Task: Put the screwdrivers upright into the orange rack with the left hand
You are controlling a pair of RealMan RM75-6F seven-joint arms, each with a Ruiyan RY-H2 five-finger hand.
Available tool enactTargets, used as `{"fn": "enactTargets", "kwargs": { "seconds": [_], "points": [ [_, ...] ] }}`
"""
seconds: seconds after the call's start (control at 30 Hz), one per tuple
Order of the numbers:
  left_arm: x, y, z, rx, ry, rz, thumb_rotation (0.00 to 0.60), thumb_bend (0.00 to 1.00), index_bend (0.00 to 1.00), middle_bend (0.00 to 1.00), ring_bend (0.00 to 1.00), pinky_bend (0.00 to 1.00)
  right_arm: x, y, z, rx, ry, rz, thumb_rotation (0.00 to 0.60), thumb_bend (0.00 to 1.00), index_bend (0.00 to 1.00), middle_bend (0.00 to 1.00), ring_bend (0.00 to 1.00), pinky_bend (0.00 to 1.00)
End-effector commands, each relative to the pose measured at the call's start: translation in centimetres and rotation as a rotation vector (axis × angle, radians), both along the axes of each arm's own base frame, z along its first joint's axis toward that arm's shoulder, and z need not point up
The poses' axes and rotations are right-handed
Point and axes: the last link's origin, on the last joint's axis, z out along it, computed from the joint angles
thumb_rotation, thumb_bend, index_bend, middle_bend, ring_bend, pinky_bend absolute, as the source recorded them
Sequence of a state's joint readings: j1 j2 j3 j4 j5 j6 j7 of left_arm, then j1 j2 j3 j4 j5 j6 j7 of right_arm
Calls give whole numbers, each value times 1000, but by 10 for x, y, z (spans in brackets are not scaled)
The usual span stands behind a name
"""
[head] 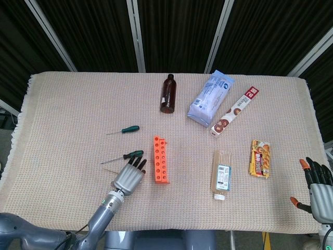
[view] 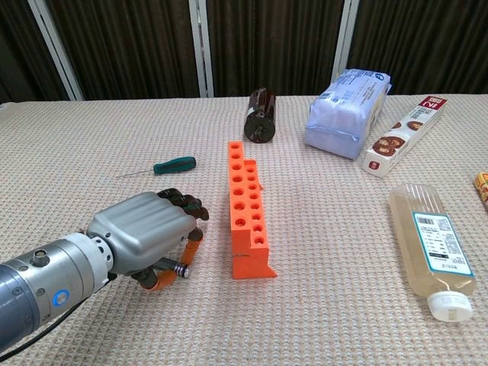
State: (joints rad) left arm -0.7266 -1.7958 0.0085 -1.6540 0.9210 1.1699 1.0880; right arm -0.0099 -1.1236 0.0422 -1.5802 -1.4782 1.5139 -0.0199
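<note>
The orange rack lies on the cloth with its holes showing no tools. Just left of it my left hand rests knuckles-up, fingers curled down. In the chest view a small metal screwdriver end shows pinched between its thumb and a finger; a thin shaft pokes out to the left. A green-handled screwdriver lies right at its fingertips, hidden in the chest view. Another green screwdriver lies further back. My right hand hangs off the table's right edge, fingers apart and holding nothing.
A brown bottle, a blue bag and a long biscuit box lie at the back. A clear flat bottle and a snack pack lie right of the rack.
</note>
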Motion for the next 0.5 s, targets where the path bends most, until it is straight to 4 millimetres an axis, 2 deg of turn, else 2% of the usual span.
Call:
{"fn": "enactTargets", "kwargs": {
  "seconds": [0.03,0.37,0.5],
  "points": [
    [-4,-1,0,12,-15,-4,600,354,461,78,0,0,0,0,0,0,0,0,600,25,35,0,0,0],
    [-8,-3,-1,20,-40,-16,600,325,465,78,0,0,-1,0,1,0,-1,-5,600,24,36,0,0,0],
    [-6,-2,-3,31,-56,-22,600,325,512,85,0,0,-2,0,1,0,-3,-9,600,26,36,0,0,0]
  ]
}}
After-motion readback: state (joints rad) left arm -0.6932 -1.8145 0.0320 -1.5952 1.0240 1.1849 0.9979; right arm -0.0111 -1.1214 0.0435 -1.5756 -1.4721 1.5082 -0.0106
